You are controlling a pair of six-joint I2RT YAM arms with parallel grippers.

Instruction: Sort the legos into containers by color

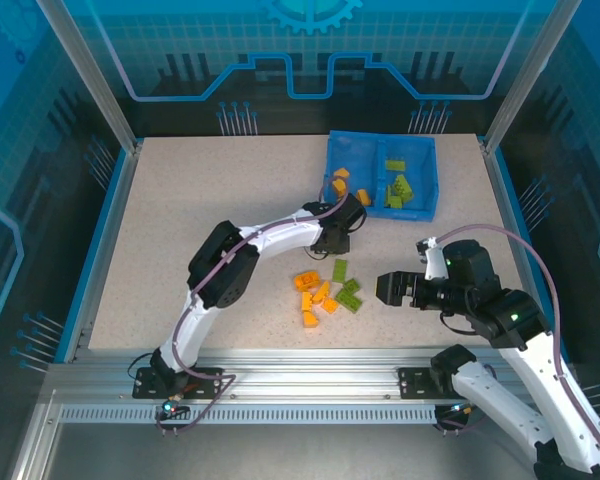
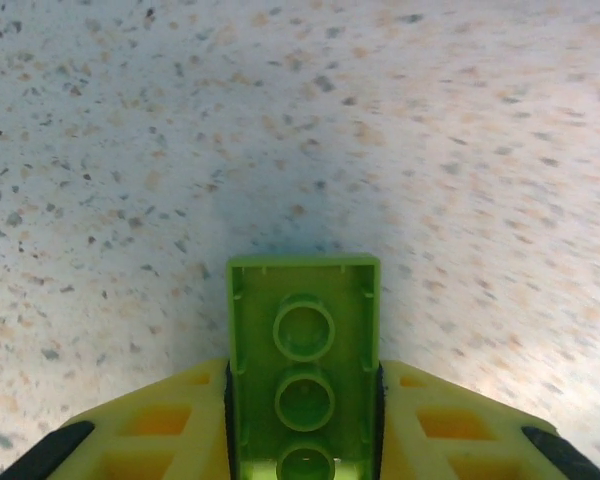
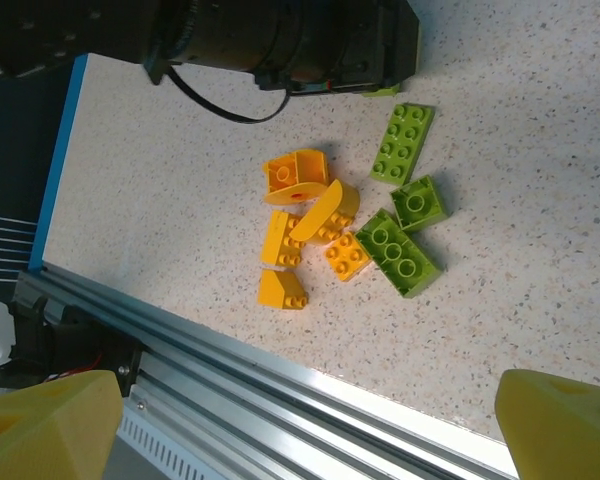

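My left gripper (image 2: 302,388) is shut on a lime-green lego (image 2: 303,345), held underside up above the bare table; from above the left gripper (image 1: 348,216) hangs just in front of the blue tray (image 1: 377,165). The tray's left compartment holds orange legos (image 1: 342,185) and its right one green legos (image 1: 400,188). A loose pile of orange legos (image 3: 298,230) and green legos (image 3: 400,200) lies mid-table, the same pile (image 1: 328,290) seen from above. My right gripper (image 1: 388,288) stands open to the right of the pile, its fingers (image 3: 50,425) wide apart with nothing between them.
The metal rail (image 3: 280,390) runs along the table's near edge below the right gripper. The left arm's dark wrist (image 3: 280,40) crosses just beyond the pile. Glass walls and posts (image 1: 110,100) enclose the table.
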